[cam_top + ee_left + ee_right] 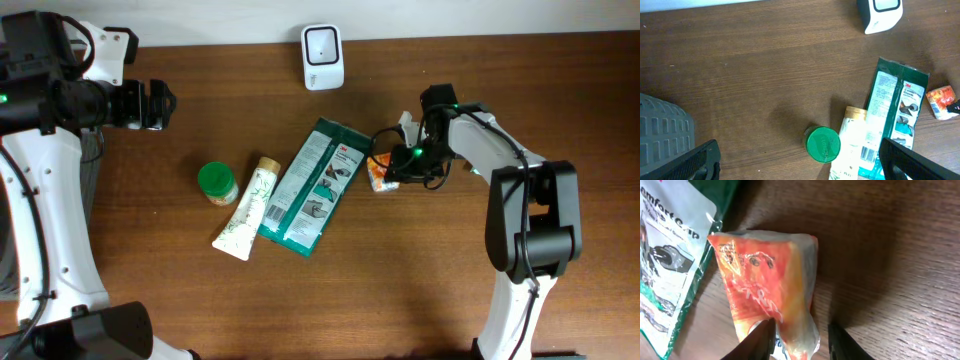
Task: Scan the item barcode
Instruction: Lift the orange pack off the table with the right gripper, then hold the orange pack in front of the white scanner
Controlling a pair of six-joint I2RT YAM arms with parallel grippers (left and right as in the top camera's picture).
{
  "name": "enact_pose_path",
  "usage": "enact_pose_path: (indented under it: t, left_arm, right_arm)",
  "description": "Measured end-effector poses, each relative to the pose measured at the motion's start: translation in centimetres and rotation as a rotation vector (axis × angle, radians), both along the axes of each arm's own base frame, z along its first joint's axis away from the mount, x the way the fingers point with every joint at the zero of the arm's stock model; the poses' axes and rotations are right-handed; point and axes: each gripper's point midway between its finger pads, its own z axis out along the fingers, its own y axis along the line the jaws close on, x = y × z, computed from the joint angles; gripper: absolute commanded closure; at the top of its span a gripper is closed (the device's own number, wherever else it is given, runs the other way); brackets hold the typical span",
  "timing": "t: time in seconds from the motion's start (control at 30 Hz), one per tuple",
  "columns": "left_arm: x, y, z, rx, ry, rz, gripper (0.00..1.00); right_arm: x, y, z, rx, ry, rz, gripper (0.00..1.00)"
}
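- The brown wooden surface (450,290) is carrying several things, with 1 arm standing at each of its sides.
- The small orange and white crinkled plastic packet (765,285) is lying flat a little to the right of the surface's middle. Its corner is reaching the right edge of the flat green and white printed package (315,186).
- The right claw (799,341) is sitting low over the packet's end nearest its own arm, with its jaws partly apart.
- In the right wrist view, 1 of its dark fingers (760,340) is lying against the packet's side. The other is standing just clear of the wrapper, with bare wood showing between them. The packet is resting on the surface rather than being pinched.
- The left claw (163,105) is hovering near the far left corner, well apart from everything. Its jaws are spread wide and are holding nothing.
- The white box-shaped barcode scanner (322,56) is standing at the far edge, about midway along it, well apart from the packet.
- The green and white package is lying slantwise in the middle of the surface.
- The cream squeeze tube with a gold cap (246,210) is lying just beside the package on its left, at the same slant.
- The small jar with a round green lid (216,183) is standing upright just beside the tube's cap end, toward the left edge.
- A white barcode label is showing on the package's end nearest the near edge in the left wrist view.
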Motion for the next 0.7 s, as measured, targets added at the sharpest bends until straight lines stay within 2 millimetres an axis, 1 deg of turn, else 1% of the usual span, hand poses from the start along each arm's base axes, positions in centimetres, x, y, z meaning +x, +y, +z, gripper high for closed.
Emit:
enact_pose_path:
  t: [0.07, 0.23, 0.3, 0.33, 0.37, 0.43, 0.47, 0.53, 0.6, 0.63, 0.7]
  left_arm:
    - [0.0, 0.0, 0.0, 0.000, 0.000, 0.000, 0.01]
    - [0.0, 0.0, 0.0, 0.000, 0.000, 0.000, 0.01]
    - [0.0, 0.0, 0.0, 0.000, 0.000, 0.000, 0.01]
    - [0.0, 0.0, 0.0, 0.000, 0.000, 0.000, 0.01]
    - [0.0, 0.0, 0.0, 0.000, 0.000, 0.000, 0.01]
    - [0.0, 0.0, 0.0, 0.000, 0.001, 0.000, 0.01]
    - [0.0, 0.0, 0.0, 0.000, 0.002, 0.000, 0.01]
    - [-0.1, 0.0, 0.0, -0.001, 0.003, 0.000, 0.01]
    - [-0.1, 0.0, 0.0, -0.001, 0.003, 0.000, 0.01]
    - [-0.1, 0.0, 0.0, -0.001, 0.003, 0.000, 0.01]
    - [-0.1, 0.0, 0.0, -0.001, 0.003, 0.000, 0.01]
  right_arm:
    - [0.1, 0.2, -0.1, 0.011, -0.001, -0.009, 0.96]
    - [0.2, 0.6, 0.2, 0.040, 0.001, -0.021, 0.96]
    - [0.0, 1.1, 0.8, 0.093, 0.008, -0.026, 0.96]
    - [-0.2, 1.4, 1.7, 0.135, 0.006, -0.029, 0.96]
    - [-0.2, 1.6, 3.2, 0.177, -0.011, -0.036, 0.96]
    - [0.1, 1.7, 6.9, 0.258, -0.070, -0.046, 0.96]
    - [0.4, 1.5, 11.6, 0.343, -0.162, -0.051, 0.96]
    - [-0.2, 1.3, 17.0, 0.453, -0.256, -0.047, 0.96]
    - [-1.1, 1.4, 21.2, 0.585, -0.317, -0.028, 0.96]
    - [-1.6, 1.7, 23.0, 0.676, -0.326, -0.011, 0.96]
    - [-2.4, 2.1, 25.1, 0.814, -0.329, 0.025, 0.96]
